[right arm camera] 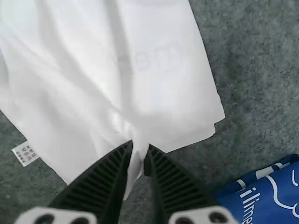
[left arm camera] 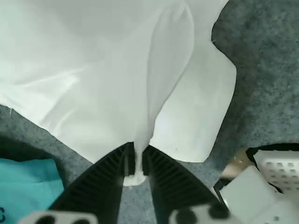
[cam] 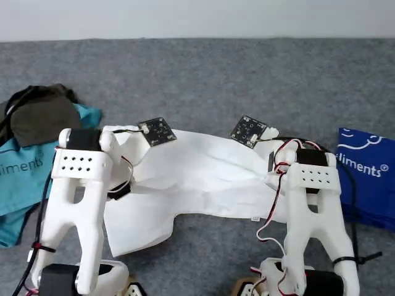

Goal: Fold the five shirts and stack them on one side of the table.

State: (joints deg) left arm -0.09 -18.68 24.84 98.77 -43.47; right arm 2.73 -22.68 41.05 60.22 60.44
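A white shirt (cam: 197, 179) lies spread across the grey table between my two arms. My left gripper (left arm camera: 135, 161) is shut on a pinched fold at the shirt's left edge, and the cloth (left arm camera: 117, 79) stretches away from the black fingers (left arm camera: 110, 175). My right gripper (right arm camera: 138, 156) is shut on a fold of the white shirt (right arm camera: 117, 70) at its right edge. In the high view the left gripper (cam: 126, 179) and the right gripper (cam: 274, 176) hold the shirt from both sides. A care label (right arm camera: 23, 154) shows at the hem.
A teal shirt (cam: 31, 166) and a dark olive shirt (cam: 40, 117) lie heaped at the table's left edge. A blue shirt (cam: 367, 172) lies at the right edge, also seen as the blue shirt (right arm camera: 266, 196). Grey tabletop (cam: 216, 74) stretches behind.
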